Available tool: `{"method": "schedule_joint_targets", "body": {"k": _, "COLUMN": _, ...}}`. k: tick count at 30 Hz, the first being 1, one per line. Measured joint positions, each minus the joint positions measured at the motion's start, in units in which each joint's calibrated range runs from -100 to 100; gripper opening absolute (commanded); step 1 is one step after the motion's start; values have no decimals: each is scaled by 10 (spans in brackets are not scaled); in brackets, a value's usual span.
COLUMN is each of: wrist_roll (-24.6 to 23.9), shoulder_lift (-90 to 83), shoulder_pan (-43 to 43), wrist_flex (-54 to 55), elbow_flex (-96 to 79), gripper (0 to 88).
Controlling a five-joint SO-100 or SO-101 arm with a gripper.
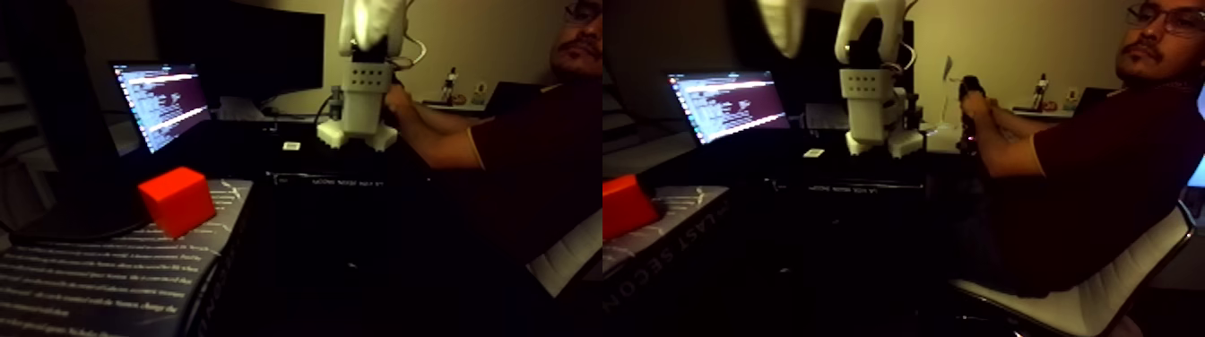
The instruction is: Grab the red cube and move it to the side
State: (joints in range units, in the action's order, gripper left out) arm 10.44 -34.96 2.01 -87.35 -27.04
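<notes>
dim room, beige wall (pixel 484 36)

- Lit laptop screen (pixel 161 100) showing lines of text, at the back left of the dark desk.
- Dark monitor (pixel 242 49) behind it.
- Book (pixel 99 278) with printed text, lying flat at front left.
- Seated person (pixel 1089 170) in a dark red shirt, on a white chair (pixel 1098 300).

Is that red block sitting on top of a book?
Yes, the red cube rests on the dark cover of a book printed with white text, at the left of the fixed view.
</notes>
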Motion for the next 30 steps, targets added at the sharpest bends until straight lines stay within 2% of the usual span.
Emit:
{"method": "schedule_joint_targets", "body": {"k": 3, "wrist_roll": -41, "shoulder_lift": -77, "shoulder_pan": -32, "wrist_flex": 67, "elbow_flex": -112, "gripper": 6}}
{"method": "schedule_joint_targets", "body": {"k": 8, "wrist_roll": -69, "shoulder_lift": -200, "shoulder_pan": -78, "wrist_flex": 165, "elbow_flex": -298, "gripper": 6}}
{"method": "schedule_joint_targets", "body": {"k": 14, "wrist_roll": -99, "shoulder_lift": -330, "shoulder_pan": -95, "wrist_flex": 233, "elbow_flex": -461, "gripper": 6}}
{"method": "schedule_joint_targets", "body": {"k": 23, "wrist_roll": -122, "shoulder_lift": -521, "shoulder_pan": -95, "wrist_flex": 247, "elbow_flex": -623, "gripper": 6}}
{"method": "schedule_joint_targets", "body": {"k": 30, "wrist_roll": -123, "shoulder_lift": -619, "shoulder_pan": -90, "wrist_flex": 241, "elbow_flex": -677, "gripper": 6}}
